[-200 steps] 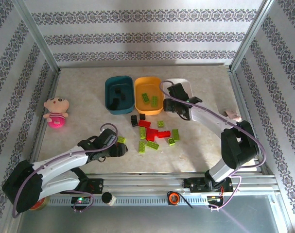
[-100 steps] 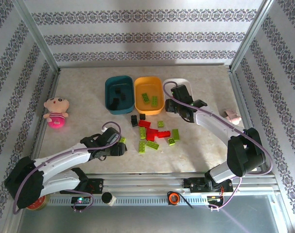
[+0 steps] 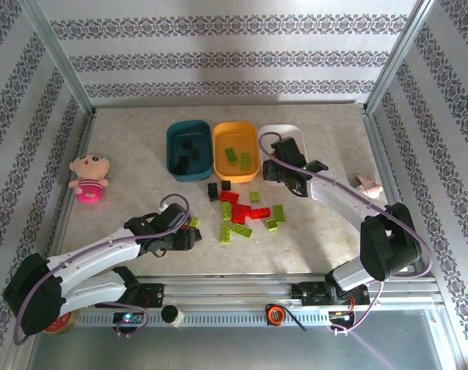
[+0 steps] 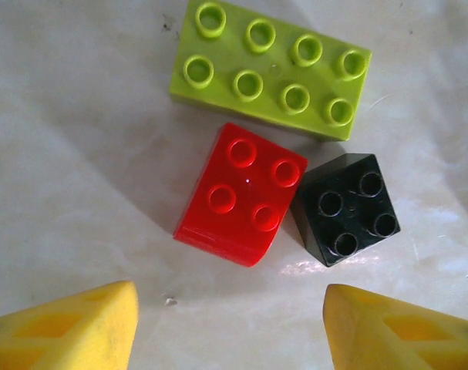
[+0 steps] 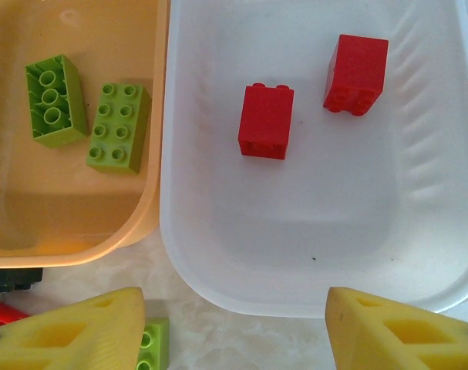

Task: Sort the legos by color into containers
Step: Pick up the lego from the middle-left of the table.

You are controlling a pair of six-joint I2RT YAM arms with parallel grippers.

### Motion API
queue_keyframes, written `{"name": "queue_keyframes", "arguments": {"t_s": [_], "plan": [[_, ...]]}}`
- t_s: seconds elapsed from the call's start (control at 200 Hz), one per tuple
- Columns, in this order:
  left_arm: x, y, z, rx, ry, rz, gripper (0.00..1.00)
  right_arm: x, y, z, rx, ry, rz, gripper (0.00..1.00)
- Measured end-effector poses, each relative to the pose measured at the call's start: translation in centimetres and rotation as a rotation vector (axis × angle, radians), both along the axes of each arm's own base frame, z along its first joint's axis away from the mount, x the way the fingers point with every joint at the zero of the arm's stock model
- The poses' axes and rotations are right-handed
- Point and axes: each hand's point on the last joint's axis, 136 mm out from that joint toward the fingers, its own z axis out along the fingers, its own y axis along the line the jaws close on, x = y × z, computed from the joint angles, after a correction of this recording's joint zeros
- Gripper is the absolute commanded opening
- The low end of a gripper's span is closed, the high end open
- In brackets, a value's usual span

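Observation:
My left gripper (image 3: 189, 235) (image 4: 230, 333) is open low over the table, nothing between its yellow fingers (image 4: 72, 331). Just ahead of it lie a red brick (image 4: 241, 194), a black brick (image 4: 347, 208) and a long lime green brick (image 4: 271, 71), close together. My right gripper (image 3: 286, 173) (image 5: 234, 331) is open and empty at the near rim of the white tub (image 3: 276, 131) (image 5: 311, 231), which holds two red bricks (image 5: 266, 121). The orange-yellow tub (image 3: 235, 150) (image 5: 79, 208) holds two green bricks (image 5: 119, 126). Black bricks lie in the teal tub (image 3: 189, 150). More legos (image 3: 245, 212) are piled mid-table.
A pink plush doll (image 3: 89, 179) lies at the left. A small pink object (image 3: 368, 185) sits by the right frame rail. A green brick (image 5: 152, 347) lies beside my right gripper's left finger. Patterned walls and metal posts bound the table.
The right arm's forearm has swung to the right while its wrist stayed at the white tub. The left arm has shifted slightly by the small brick cluster.

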Motion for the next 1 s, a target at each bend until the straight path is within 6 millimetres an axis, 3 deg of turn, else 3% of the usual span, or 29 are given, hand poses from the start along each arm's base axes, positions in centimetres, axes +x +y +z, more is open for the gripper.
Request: {"name": "queue_keyframes", "arguments": {"t_s": [0.37, 0.53, 0.8, 0.999], "plan": [[0.2, 0.5, -2.9, 0.085, 0.107, -0.021, 0.62, -0.3, -0.6, 0.7, 0.010, -0.019, -0.012, 0.64], [0.5, 0.5, -3.1, 0.131, 0.137, -0.041, 0.59, -0.4, -0.8, 1.2, 0.016, -0.031, -0.013, 0.64], [0.9, 0.3, -3.0, 0.155, 0.145, -0.080, 0.62, -0.4, -0.8, 1.4, 0.019, -0.036, -0.013, 0.64], [3.6, -1.0, -1.5, 0.123, 0.032, -0.077, 0.61, -0.4, -0.8, 1.4, 0.019, -0.036, -0.013, 0.64]]}}
